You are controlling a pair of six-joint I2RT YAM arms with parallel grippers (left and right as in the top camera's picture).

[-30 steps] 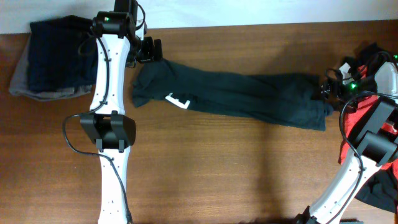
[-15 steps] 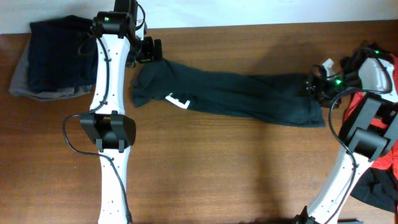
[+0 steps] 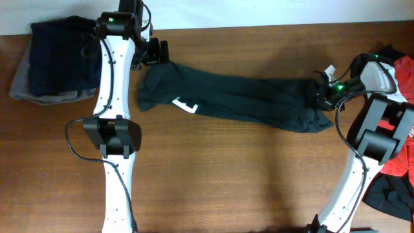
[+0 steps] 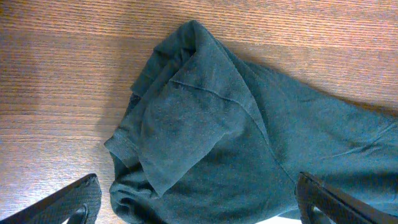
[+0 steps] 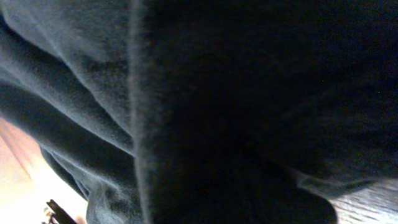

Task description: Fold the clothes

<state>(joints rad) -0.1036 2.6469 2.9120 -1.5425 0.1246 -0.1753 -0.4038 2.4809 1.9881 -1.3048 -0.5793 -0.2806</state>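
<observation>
1. Overhead: found right gripper [image 3: 321, 96] pinched tight at the right end of the garment [image 3: 246, 97]. Had stood wide a second earlier, off the cloth's edge.
2. Right wrist: saw only dark folds hard against the lens. Judged a fold caught between the jaws, but could not see the fingers themselves.
3. Noted that end bunched and drawn a little leftward compared with half a second back.
4. Found left gripper [image 3: 155, 53] spread wide at the garment's far-left corner, unmoved over the second, holding nothing.
5. Left wrist: saw a crumpled sleeve below, lying free between the open fingers [image 4: 78, 199].
6. Found the garment stretched long across the middle of the table [image 3: 226, 181], white tag [image 3: 186, 104] near its left end.
7. Further out, noted a folded pile [image 3: 55, 61] at the far-left corner and a red and black heap [image 3: 407, 139] at the right edge.
8. Judged the grasp just made and the fold itself not yet begun. Expected next to lift that end and carry it leftward. Feared only one layer caught.
</observation>
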